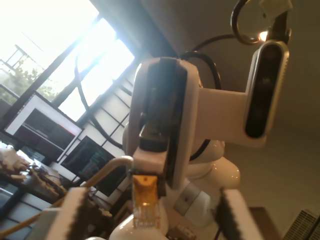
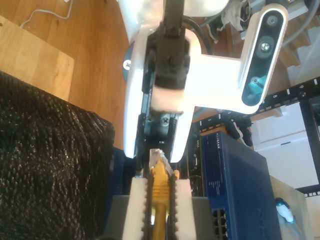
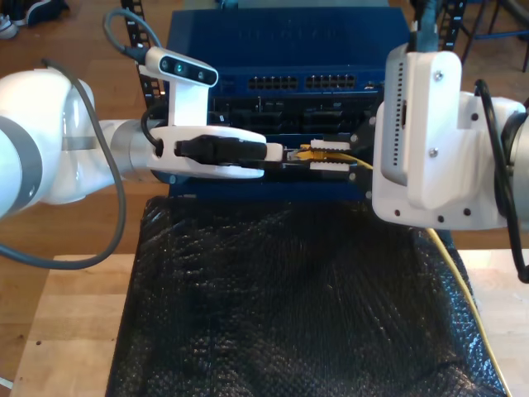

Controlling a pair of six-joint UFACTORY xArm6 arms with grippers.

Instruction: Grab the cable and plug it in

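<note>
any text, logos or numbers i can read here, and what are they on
"NETGEAR", likely but blurred: white print on the blue switch.
Raised lettering on the switch's top: too faint to read.
Monitor screens: text too blurred to read.

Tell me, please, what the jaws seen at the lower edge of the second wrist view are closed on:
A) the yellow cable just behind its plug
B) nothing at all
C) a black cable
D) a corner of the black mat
A: in the second wrist view the white serrated fingers of my second gripper press on both sides of the yellow cable, with its plug pointing toward the other arm's gripper.
</note>
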